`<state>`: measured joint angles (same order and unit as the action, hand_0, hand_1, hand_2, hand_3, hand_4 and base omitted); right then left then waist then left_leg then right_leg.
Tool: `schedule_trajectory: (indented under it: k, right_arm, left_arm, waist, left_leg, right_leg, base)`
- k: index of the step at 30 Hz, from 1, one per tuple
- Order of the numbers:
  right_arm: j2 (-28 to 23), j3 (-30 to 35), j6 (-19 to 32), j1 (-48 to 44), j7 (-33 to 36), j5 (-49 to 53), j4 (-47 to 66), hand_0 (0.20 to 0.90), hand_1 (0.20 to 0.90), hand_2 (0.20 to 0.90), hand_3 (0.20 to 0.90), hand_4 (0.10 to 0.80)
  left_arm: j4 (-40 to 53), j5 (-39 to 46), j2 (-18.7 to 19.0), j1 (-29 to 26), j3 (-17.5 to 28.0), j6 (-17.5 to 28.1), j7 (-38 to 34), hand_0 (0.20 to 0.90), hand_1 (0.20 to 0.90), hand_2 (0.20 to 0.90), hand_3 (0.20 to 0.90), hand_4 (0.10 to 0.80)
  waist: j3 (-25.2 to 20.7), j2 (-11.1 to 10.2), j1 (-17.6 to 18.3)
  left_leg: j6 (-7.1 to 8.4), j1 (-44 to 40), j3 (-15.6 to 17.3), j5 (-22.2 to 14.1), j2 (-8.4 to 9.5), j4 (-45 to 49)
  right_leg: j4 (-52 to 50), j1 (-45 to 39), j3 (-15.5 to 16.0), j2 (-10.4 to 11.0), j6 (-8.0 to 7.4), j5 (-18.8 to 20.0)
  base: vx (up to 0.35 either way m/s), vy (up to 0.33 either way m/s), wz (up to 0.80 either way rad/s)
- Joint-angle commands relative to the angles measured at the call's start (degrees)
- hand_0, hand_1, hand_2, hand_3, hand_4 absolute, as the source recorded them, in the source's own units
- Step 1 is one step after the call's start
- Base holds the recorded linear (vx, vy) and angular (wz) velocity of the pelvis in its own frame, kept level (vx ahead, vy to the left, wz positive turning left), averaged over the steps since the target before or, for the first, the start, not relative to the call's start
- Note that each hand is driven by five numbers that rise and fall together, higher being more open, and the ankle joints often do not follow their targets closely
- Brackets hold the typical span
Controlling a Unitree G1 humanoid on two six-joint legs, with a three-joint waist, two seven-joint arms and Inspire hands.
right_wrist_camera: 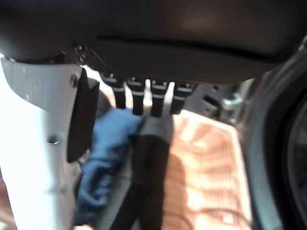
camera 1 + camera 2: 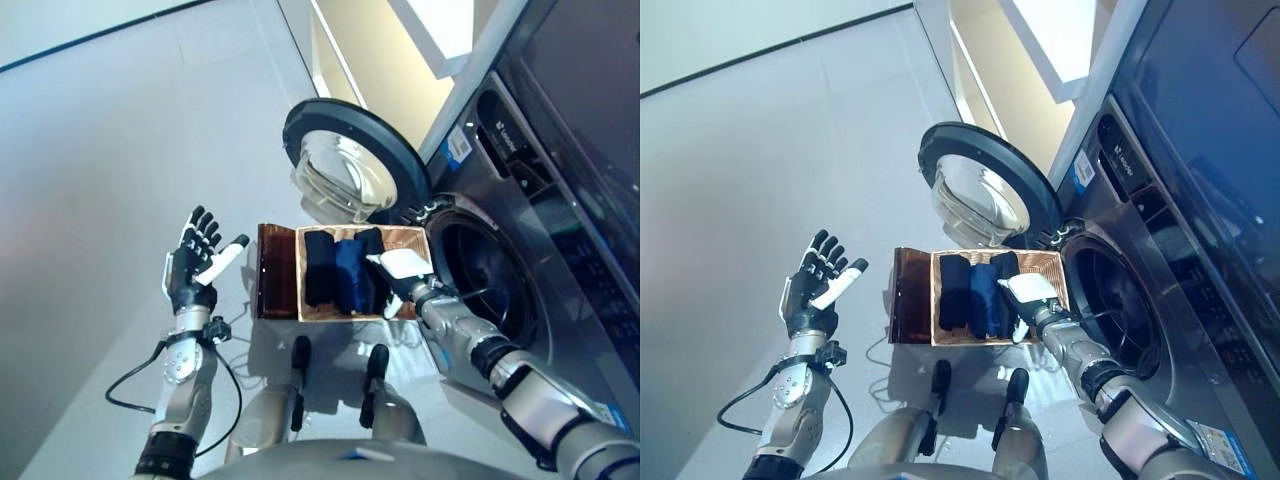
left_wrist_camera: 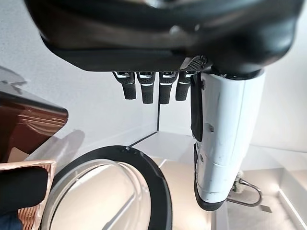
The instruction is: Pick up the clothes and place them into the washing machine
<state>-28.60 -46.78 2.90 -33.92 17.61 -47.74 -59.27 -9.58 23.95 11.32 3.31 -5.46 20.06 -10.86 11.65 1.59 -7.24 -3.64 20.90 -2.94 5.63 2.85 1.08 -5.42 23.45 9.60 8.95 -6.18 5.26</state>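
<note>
Dark and blue clothes (image 2: 342, 272) are seen lying in the basket (image 2: 415, 240) before the washer (image 2: 490, 275), whose door (image 2: 352, 165) stands open. The right hand (image 2: 395, 278) is held over the clothes, fingers extended, nothing gripped. The left hand (image 2: 195, 262) is raised aside, spread and empty.

The basket (image 2: 280, 285) is copper-brown with a woven, ribbed pattern on its walls and a glossy dark-brown flap on one side. In it lie black clothes (image 2: 318, 268) and a blue garment (image 2: 349, 272). The washing machine (image 2: 560, 230) is dark grey, its round door (image 2: 352, 165) ringed in black around clear glass. Both the left hand (image 2: 195, 262) and the right hand (image 2: 395, 275) are black with white thumb covers. The floor (image 2: 110, 180) is pale grey.
</note>
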Motion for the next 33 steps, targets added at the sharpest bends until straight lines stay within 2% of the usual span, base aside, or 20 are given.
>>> schedule_trajectory:
  k: [1, 3, 4, 11, 19, 31, 33]
  right_arm:
    - [-2.1, -1.7, -1.7, -10.5, 5.9, -2.5, 0.7, 0.9, 0.9, 0.9, 0.9, 0.8]
    - [-3.3, -1.7, -2.1, -12.8, 6.3, -1.9, 0.9, 0.9, 0.9, 0.9, 0.9, 0.8]
    - [-4.7, -1.7, -2.3, -14.8, 7.0, -1.6, 1.3, 0.9, 0.9, 0.9, 0.9, 0.8]
    - [-5.8, -2.0, -2.9, -20.1, 8.6, 1.1, 0.2, 0.9, 0.9, 0.9, 0.9, 0.8]
    - [-3.4, -1.9, -3.7, -24.1, 10.1, 3.0, -0.5, 0.9, 0.9, 0.9, 0.9, 0.8]
    - [-0.5, -2.2, -3.6, -25.1, 10.7, 3.4, -1.5, 0.9, 0.9, 0.9, 0.9, 0.8]
    - [0.6, 0.9, -3.1, -24.8, 10.7, 8.2, -1.4, 0.9, 0.9, 0.9, 0.9, 0.8]
  left_arm:
    - [7.3, -2.0, 3.5, -4.9, 0.2, 6.2, -1.2, 0.9, 0.9, 0.9, 0.9, 0.8]
    - [8.5, -2.0, 4.0, -5.7, 0.2, 6.2, -1.8, 0.9, 0.9, 0.9, 0.9, 0.8]
    - [8.9, -2.2, 4.1, -6.2, 0.0, 6.2, -2.1, 0.9, 0.9, 0.9, 0.9, 0.8]
    - [9.7, -2.3, 4.1, -6.1, -0.1, 5.9, -2.9, 0.9, 0.9, 0.9, 0.9, 0.8]
    - [9.8, -3.0, 4.2, -7.2, -0.1, 6.3, -4.9, 0.9, 0.9, 0.9, 0.9, 0.8]
    - [10.2, -3.7, 4.0, -8.0, 0.4, 7.1, -6.5, 0.9, 0.9, 0.9, 0.9, 0.8]
    - [10.3, -3.6, 3.9, -8.2, 0.5, 7.2, -6.7, 0.9, 0.9, 0.9, 0.9, 0.8]
  waist:
    - [4.3, -0.8, -1.4]
    - [5.0, -0.8, -1.5]
    - [5.4, -0.7, -1.6]
    - [5.2, -0.6, -2.7]
    - [5.8, -0.8, -3.6]
    - [6.7, -0.3, -4.0]
    - [7.0, -0.2, -3.9]
  left_leg:
    - [4.05, 6.9, -1.4, -4.6, 0.96, 8.4]
    - [4.31, 9.6, -1.6, -5.5, 1.42, 11.4]
    - [4.35, 13.1, -1.7, -7.2, 1.72, 15.7]
    - [3.88, 18.9, -1.8, -9.9, 1.74, 22.5]
    - [3.79, 19.8, -2.4, -10.4, 2.3, 23.1]
    - [3.49, 20.6, -2.7, -10.4, 2.9, 23.1]
    - [3.42, 20.6, -2.6, -10.3, 2.89, 23.1]
  right_leg:
    - [-6.0, 1.0, 0.3, 1.6, 1.33, -4.3]
    - [-9.4, 3.7, 0.4, 1.6, 1.61, -5.4]
    - [-13.4, 6.5, 0.5, 1.9, 1.91, -6.9]
    - [-20.6, 12.0, 0.9, 2.3, 2.34, -9.6]
    - [-22.1, 12.7, 1.2, 2.4, 2.69, -11.0]
    - [-22.4, 13.2, 1.5, 2.6, 2.93, -11.2]
    - [-22.5, 13.3, 1.4, 2.6, 2.97, -11.0]
  base:
    - [-0.093, -0.025, 0.23]
    - [-0.067, -0.017, 0.21]
    - [-0.055, -0.007, 0.18]
    - [0.012, 0.01, 0.17]
    - [0.032, 0.003, 0.08]
    - [0.0, 0.0, 0.0]
    - [0.0, 0.0, 0.0]
